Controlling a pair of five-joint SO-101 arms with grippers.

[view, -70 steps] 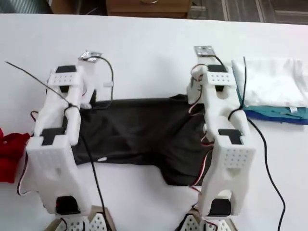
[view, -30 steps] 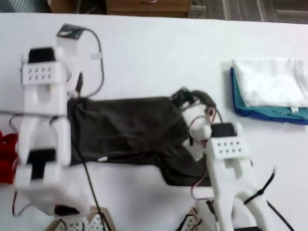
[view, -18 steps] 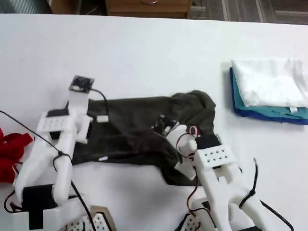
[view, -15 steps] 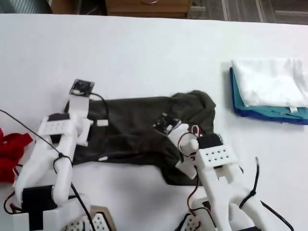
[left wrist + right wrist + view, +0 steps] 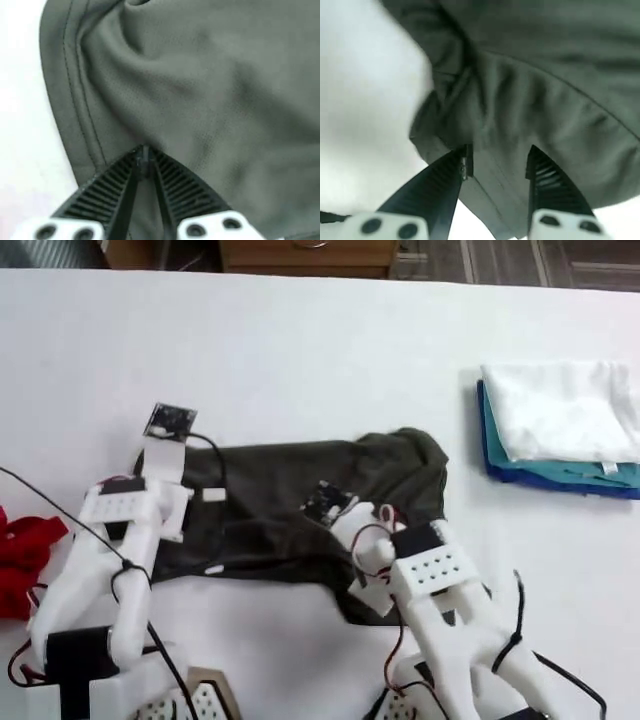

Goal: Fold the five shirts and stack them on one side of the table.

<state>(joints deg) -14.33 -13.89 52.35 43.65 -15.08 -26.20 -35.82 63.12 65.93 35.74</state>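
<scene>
dark shirt [image 5: 210, 100], edge nipped by left pincer [image 5: 144, 159]

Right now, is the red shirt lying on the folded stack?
No, the red shirt lies crumpled at the opposite edge of the table from the stack.

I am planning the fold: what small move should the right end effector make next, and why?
Probably close it: the right end effector is open over an edge of the dark shirt, while the left end effector is shut on that shirt.
</scene>
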